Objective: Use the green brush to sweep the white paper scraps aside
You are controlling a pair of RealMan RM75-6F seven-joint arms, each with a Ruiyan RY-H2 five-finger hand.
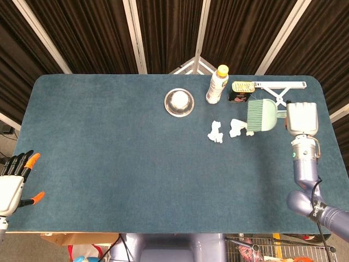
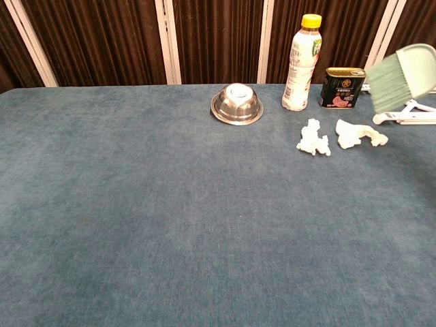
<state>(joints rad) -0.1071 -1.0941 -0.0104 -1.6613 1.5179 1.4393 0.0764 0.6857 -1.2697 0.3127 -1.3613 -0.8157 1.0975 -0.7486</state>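
Note:
The green brush point(image 1: 262, 114) is at the right of the table, its handle gripped by my right hand point(image 1: 301, 119). In the chest view the brush point(image 2: 402, 75) hangs tilted above the table with its bristles pointing down and left; the hand itself is out of that frame. Two clumps of white paper scraps point(image 1: 216, 131) point(image 1: 239, 127) lie just left of the bristles, and they also show in the chest view point(image 2: 313, 138) point(image 2: 357, 134). My left hand point(image 1: 13, 183) is at the table's near left corner, fingers spread and holding nothing.
An upturned metal bowl point(image 1: 179, 102) sits left of the scraps. Behind them stand a yellow-capped bottle point(image 1: 217, 84) and a dark tin can point(image 1: 241, 91). A white folding rack point(image 1: 278, 87) lies at the far right edge, behind the brush.

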